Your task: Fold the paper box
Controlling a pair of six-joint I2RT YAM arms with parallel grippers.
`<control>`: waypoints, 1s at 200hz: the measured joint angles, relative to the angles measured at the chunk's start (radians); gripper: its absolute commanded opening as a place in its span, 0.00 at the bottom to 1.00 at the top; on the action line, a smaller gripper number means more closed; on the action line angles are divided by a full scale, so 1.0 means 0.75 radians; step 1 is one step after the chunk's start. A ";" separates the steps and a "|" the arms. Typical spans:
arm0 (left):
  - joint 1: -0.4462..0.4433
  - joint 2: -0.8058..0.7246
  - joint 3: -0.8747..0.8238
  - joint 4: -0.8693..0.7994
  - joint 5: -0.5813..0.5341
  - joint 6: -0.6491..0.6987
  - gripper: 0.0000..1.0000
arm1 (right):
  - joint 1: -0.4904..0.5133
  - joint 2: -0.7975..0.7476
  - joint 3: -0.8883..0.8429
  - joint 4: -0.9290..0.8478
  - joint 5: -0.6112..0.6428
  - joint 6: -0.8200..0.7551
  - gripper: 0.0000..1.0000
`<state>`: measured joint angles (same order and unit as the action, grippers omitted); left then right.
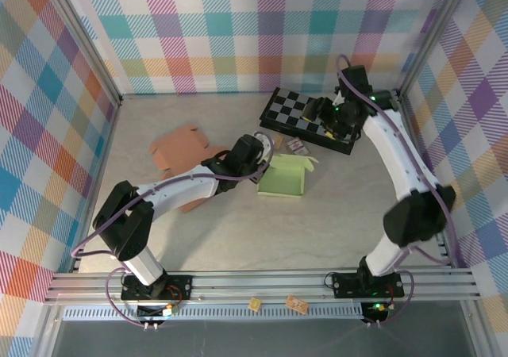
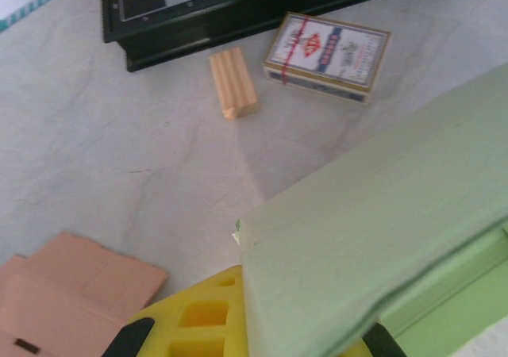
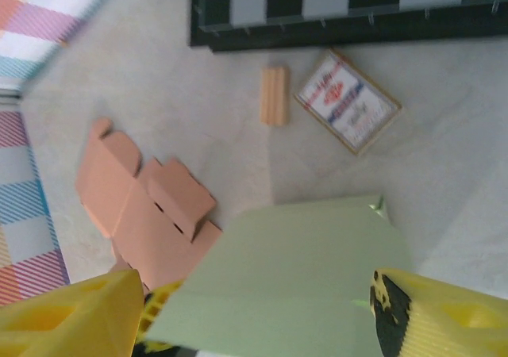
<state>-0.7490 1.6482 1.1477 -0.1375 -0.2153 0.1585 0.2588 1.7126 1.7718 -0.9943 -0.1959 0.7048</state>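
Note:
The light green paper box [image 1: 284,178] lies mid-table, partly folded with raised walls. My left gripper [image 1: 258,160] is at its left edge; in the left wrist view a green panel [image 2: 381,214] runs between the yellow fingers [image 2: 190,317], and the left gripper [image 2: 286,333] is shut on it. My right gripper [image 1: 321,119] hovers up and to the right, over the chessboard's edge. In the right wrist view its yellow fingers [image 3: 71,317] stand wide apart, with the green box [image 3: 294,278] lower down between them; the right gripper [image 3: 254,317] is open and holds nothing.
A flat salmon cardboard blank [image 1: 184,155] [image 3: 143,206] [image 2: 71,293] lies left of the box. Behind it are a black chessboard [image 1: 305,111] [image 2: 238,8], a card deck [image 1: 298,145] [image 2: 327,55] [image 3: 347,101] and a small wooden block [image 2: 233,82] [image 3: 275,95]. Plaid walls enclose the table.

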 measured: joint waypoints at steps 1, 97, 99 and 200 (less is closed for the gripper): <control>0.002 -0.001 0.000 0.000 0.001 0.002 0.00 | -0.001 0.006 0.002 -0.004 -0.003 0.001 0.74; 0.067 0.008 0.004 -0.020 0.115 0.024 0.00 | -0.005 0.217 -0.101 -0.182 -0.336 0.091 0.67; 0.067 0.008 0.004 -0.019 0.115 0.018 0.00 | -0.006 0.217 -0.110 -0.181 -0.339 0.092 0.67; 0.066 0.026 -0.009 0.057 0.076 -0.242 0.01 | -0.032 0.170 -0.348 -0.043 -0.492 0.209 0.56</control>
<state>-0.6994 1.6676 1.1408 -0.0944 -0.1585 -0.0227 0.2348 1.8400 1.5108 -1.0264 -0.5648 0.8612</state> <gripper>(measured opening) 0.052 0.571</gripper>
